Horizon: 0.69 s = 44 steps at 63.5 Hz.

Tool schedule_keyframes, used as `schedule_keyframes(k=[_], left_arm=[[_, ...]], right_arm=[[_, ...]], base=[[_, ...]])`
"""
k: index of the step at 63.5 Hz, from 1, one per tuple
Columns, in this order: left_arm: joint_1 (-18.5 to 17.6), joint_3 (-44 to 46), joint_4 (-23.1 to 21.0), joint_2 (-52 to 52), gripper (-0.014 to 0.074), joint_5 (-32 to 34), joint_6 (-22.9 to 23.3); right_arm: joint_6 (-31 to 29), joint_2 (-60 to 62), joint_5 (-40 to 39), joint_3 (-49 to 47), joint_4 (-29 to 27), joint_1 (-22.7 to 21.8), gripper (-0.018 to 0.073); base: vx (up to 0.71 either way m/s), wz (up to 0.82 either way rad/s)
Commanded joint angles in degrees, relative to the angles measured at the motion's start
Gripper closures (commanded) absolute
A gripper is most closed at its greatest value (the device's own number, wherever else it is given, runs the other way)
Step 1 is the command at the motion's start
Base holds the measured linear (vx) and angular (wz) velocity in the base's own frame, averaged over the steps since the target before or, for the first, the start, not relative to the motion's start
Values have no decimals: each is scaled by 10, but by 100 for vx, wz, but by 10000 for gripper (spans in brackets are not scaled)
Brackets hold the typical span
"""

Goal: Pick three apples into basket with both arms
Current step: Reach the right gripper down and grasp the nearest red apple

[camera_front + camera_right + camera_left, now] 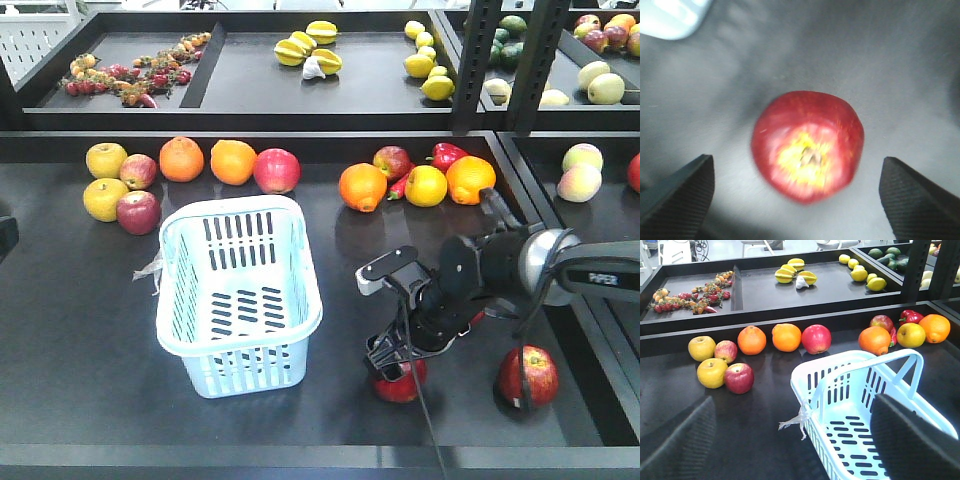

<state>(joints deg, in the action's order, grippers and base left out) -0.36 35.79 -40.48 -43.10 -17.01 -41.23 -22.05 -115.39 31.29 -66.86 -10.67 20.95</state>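
Front view: basket (240, 300) stands upright on the black table (80, 380), left of centre. Right arm (520, 262) enters from the right edge with its wrist bent down. Right gripper (398, 372) sits directly over the front apple (404, 386), which lies near the table's front edge, right of the basket and apart from it; contact cannot be resolved here. Second apple (528, 375) lies further right, apart from the front apple. Third apple (138, 212) lies left of the basket's far end, touching a yellow apple (105, 198). Oranges (181, 158) and other fruit line the back rail. Left wrist view: left gripper (795, 402) hangs above the table, fingers (682, 440) wide apart, with table and basket showing through the gap. Basket (840, 385) is below and to the right, a scrap of clear plastic (792, 422) tied partway along its left side. Third apple (738, 378) lies beyond, to the left, against the yellow apple. Right wrist view, blurred: front apple (807, 145) is centred between the right gripper's two fingers (685, 192), yellow patch facing the camera. Fingers are apart, with bare table on each side of the apple; no touch. A basket corner (670, 17) shows at top left.
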Motion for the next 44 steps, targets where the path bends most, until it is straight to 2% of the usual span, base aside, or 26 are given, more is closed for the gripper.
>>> schedule_keyframes(k=[1, 23, 29, 44], left_arm=[[-1, 14, -14, 1, 4, 28, 5], [-1, 14, -14, 1, 4, 28, 5], [-1, 14, -14, 1, 4, 28, 5], [-1, 14, -14, 1, 4, 28, 5]], right_arm=[[-5, 14, -37, -15, 1, -2, -62], [-5, -28, -51, -14, 1, -2, -30], [-2, -29, -49, -14, 0, -2, 20], [-1, -26, -33, -14, 0, -3, 237]], base=[[0, 0], [0, 0], [0, 0], [0, 0]])
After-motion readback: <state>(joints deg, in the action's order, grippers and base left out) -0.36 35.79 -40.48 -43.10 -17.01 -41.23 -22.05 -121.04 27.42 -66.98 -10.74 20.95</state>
